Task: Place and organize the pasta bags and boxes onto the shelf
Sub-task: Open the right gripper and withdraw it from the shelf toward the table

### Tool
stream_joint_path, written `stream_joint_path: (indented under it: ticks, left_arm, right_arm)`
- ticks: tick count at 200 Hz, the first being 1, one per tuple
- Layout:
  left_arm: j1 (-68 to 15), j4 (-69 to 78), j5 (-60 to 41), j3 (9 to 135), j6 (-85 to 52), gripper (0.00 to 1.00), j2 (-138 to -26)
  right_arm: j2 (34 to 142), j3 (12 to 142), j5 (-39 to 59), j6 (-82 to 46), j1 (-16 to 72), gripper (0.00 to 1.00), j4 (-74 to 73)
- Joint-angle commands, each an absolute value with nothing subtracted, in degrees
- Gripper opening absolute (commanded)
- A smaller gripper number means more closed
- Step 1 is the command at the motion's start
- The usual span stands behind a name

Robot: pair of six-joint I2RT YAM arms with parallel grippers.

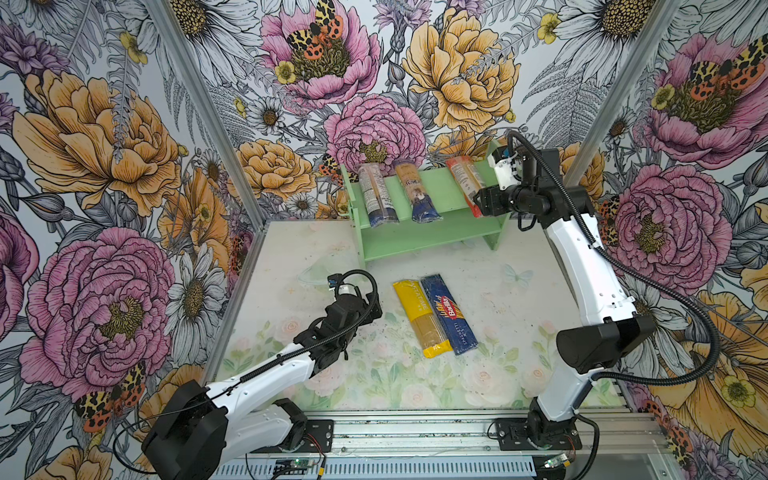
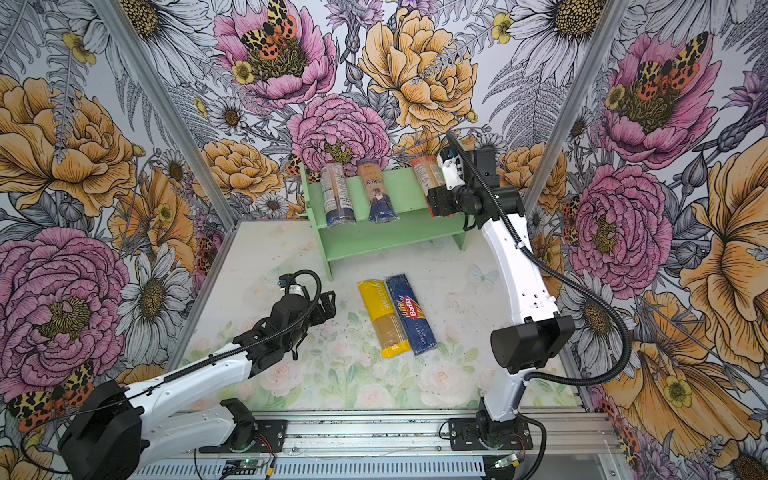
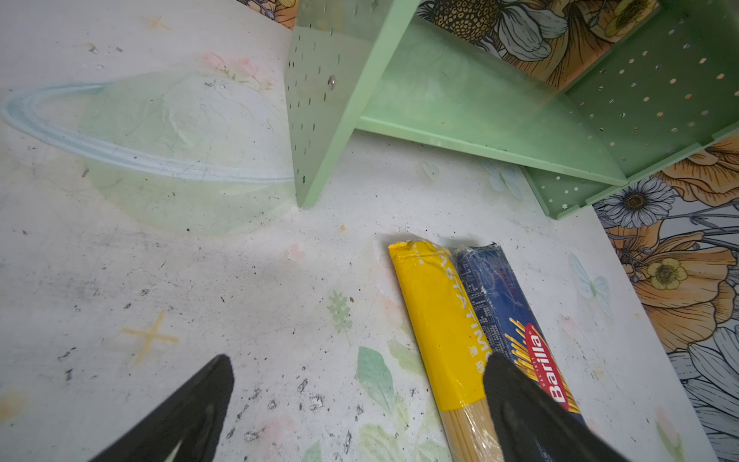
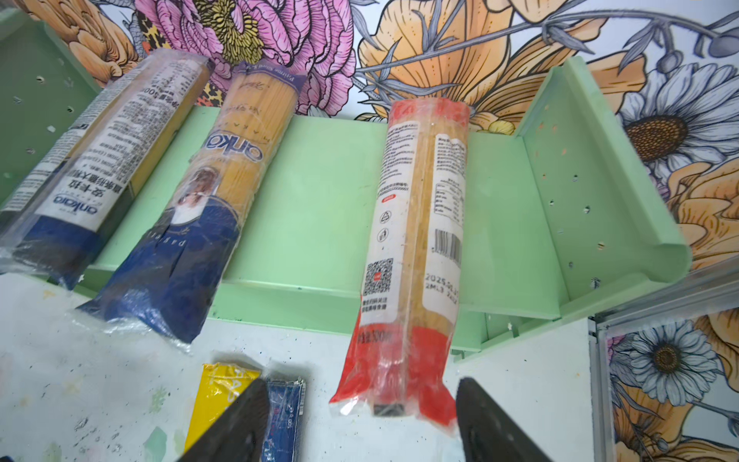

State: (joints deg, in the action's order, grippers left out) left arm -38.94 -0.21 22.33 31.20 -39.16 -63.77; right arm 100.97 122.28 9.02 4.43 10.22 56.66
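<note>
The right claw (image 4: 362, 383) stood spread, the red-ended bag (image 4: 416, 224) ahead between its tips, resting on the shelf (image 4: 320, 208). The left claw (image 3: 360, 357) gaped wide beside the yellow bag (image 3: 436, 320).

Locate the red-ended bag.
In both top views the red-ended bag lies on the shelf's upper tier near its right end, right of two blue-ended bags, its red end overhanging the front between the right gripper's open fingers.

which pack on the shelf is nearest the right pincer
The red-ended bag, right by the right pincer; both blue-ended bags sit further away.
</note>
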Motion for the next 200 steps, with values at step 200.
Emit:
stream_joint_path:
  ticks: [200]
  left_arm:
    - [-38.25,-2.46,22.96,31.99,-38.58,0.99,-64.37]
  right_arm:
    - [74.05,76.80,11.60,2.93,23.51,0.81,48.51]
